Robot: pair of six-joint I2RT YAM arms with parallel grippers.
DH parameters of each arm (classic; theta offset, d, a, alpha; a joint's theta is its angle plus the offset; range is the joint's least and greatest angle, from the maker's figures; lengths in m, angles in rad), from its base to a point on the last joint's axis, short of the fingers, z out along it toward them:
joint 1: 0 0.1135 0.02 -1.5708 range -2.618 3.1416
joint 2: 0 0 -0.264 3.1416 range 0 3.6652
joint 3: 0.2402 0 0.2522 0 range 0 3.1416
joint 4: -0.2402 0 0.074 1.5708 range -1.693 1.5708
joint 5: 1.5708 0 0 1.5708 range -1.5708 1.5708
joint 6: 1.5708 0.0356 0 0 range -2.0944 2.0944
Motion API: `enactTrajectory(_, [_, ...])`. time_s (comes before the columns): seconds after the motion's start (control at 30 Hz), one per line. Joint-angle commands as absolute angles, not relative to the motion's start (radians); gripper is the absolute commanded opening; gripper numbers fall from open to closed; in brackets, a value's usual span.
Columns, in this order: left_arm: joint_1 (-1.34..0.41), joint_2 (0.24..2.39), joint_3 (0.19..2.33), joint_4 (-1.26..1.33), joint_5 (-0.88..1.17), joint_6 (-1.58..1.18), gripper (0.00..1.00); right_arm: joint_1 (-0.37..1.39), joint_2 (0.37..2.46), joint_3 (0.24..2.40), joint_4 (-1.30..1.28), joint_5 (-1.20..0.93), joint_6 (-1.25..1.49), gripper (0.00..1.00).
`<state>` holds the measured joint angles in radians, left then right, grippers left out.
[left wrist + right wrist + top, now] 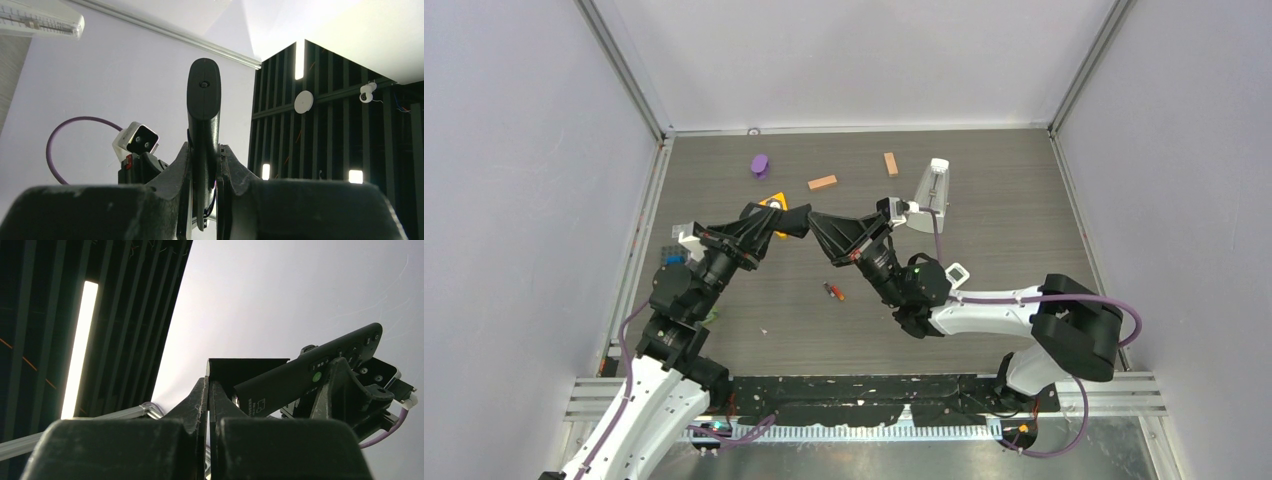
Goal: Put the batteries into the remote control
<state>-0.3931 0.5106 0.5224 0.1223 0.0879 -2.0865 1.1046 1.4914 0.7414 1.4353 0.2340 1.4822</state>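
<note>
My left gripper (770, 212) is raised above the table and shut on the black remote control (203, 115), which stands edge-on between its fingers (181, 165). The remote also shows in the right wrist view (310, 371), long and tilted, with a green dot. My right gripper (820, 224) meets it tip to tip and is shut on a thin black flat plate (248, 366) right at the remote's end. Two small red-orange and dark batteries lie on the table below the grippers. No other battery shows.
Two orange-brown blocks (822, 182) (890, 164), a purple object (760, 165), a yellow-orange piece (774, 203) and a white tapered device (932, 190) lie at the back. A small white gadget (957, 274) sits by the right arm. Walls close in on three sides.
</note>
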Motion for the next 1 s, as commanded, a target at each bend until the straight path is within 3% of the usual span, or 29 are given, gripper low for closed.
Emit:
enactTrajectory(0.0, [-0.393,0.510,0.526,0.210,0.091,-2.109,0.00,1.115,1.465,0.716,1.480,0.333,1.495,0.05])
enactTrajectory(0.97, [-0.394,0.526,0.550,0.186,0.076,-2.096,0.00,1.144,1.385,0.631,1.321,0.453,1.523,0.11])
